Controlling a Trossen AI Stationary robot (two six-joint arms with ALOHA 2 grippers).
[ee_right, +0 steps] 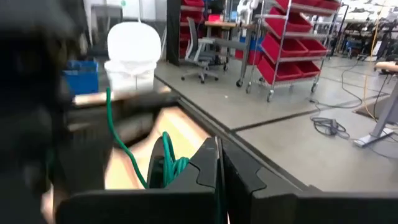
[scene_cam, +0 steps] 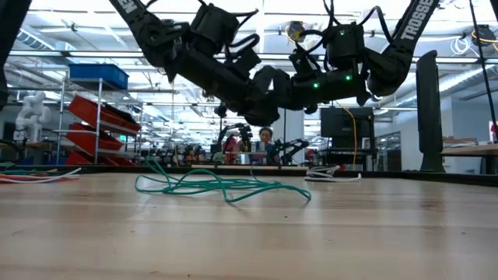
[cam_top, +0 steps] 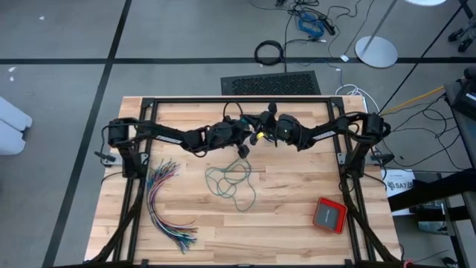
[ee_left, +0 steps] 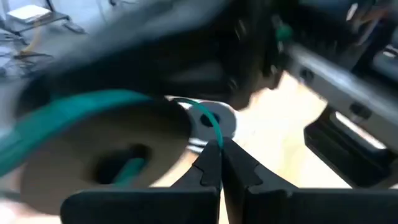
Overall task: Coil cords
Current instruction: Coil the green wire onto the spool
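Near edge of the table [cam_top: 223,238]: bare wood at centre; a fanned bundle of many-coloured wires [cam_top: 165,205] lies at 8 o'clock, a red box [cam_top: 329,214] at 4 o'clock

Mid table: the teal-green cord [cam_top: 232,182] is spread in loose, uncoiled loops, flat on the wood. Its long axis is judged to run from 11 to 5 o'clock, a tail trailing toward the near edge. In the low view the same cord [scene_cam: 218,185] is seen as a low tangle, one strand rising at its left end. Coiling is judged barely begun

Above and just beyond the tangle: both arms are raised off the wood and meet over the far half of the table. The left claw [cam_top: 243,149] hangs nearest the cord, which lies at 6 o'clock from it; the right claw [cam_top: 262,135] sits just beside, toward 1 o'clock. The left arm is therefore judged the better placed for the loose loops

Left wrist view: the left claw [ee_left: 221,165] is seen pressed together, a teal strand [ee_left: 211,121] pinched at its tip. Right wrist view: the right claw [ee_right: 219,168] is likewise closed, teal cord [ee_right: 163,163] bunched beside it; whether it is gripped cannot be told

A black cord is not made out

Far: floor, a thick black cable ring [cam_top: 269,52]
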